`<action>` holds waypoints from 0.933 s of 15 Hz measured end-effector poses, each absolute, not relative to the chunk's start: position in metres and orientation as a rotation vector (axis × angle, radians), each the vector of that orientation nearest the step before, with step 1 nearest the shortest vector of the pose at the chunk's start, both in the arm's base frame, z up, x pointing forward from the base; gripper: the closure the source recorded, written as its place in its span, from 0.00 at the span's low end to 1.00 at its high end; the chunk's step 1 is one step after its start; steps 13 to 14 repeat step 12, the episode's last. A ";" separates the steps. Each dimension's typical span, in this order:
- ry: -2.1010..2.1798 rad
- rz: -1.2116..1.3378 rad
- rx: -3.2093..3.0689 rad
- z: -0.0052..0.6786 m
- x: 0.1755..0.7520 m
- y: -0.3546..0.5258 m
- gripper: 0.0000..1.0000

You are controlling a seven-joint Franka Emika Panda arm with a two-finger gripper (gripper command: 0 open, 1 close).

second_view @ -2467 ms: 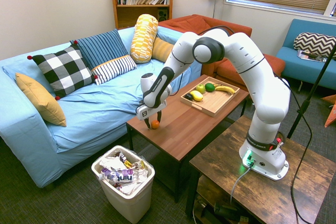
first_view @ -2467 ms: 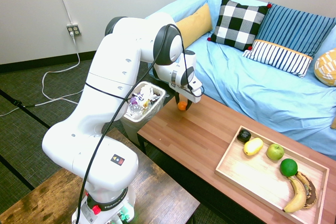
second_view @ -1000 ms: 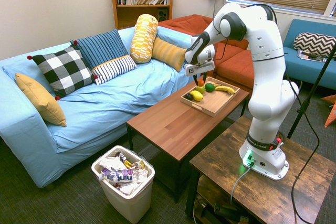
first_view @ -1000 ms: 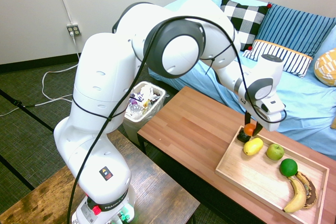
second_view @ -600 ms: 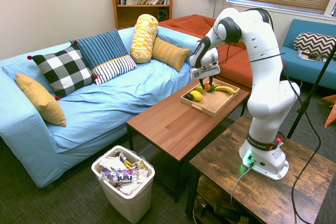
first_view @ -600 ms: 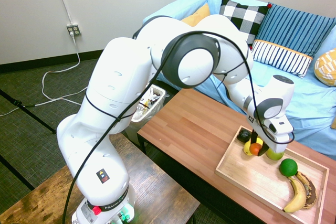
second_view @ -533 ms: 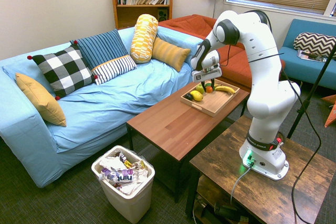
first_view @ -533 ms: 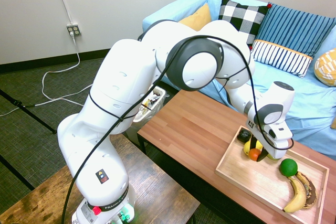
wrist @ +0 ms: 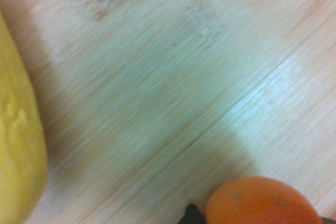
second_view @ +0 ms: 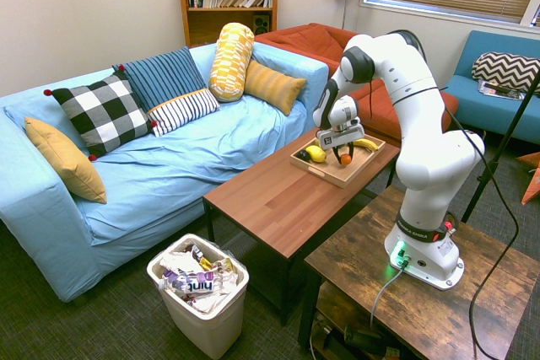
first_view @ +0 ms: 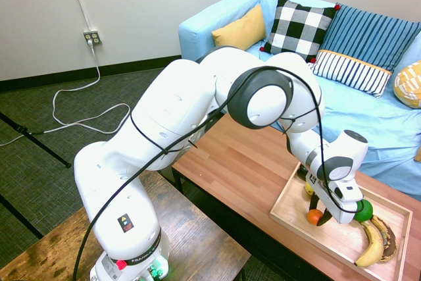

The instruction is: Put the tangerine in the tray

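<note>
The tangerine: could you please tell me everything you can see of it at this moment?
The tangerine is a small, round, bright orange fruit with smooth, faintly dimpled skin. It sits between the dark fingers of the gripper, which is shut on it, low over the bare light wood of the tray, near the middle. Whether it already touches the wood cannot be told. A yellow fruit lies close beside it, apart from it in the wrist view.
</note>
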State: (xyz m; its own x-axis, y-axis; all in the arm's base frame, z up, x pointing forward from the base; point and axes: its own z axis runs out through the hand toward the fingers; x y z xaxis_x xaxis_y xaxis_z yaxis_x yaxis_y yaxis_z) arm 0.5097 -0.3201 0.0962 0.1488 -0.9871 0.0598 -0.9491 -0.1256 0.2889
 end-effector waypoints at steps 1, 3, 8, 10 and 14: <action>-1.883 -0.216 2.173 0.094 0.509 -0.320 0.00; -1.883 -0.218 2.180 0.092 0.509 -0.320 0.00; -1.881 -0.194 2.194 0.095 0.509 -0.325 0.00; -1.889 -0.162 2.199 0.108 0.512 -0.329 0.00; -1.901 -0.105 2.210 0.138 0.519 -0.333 0.00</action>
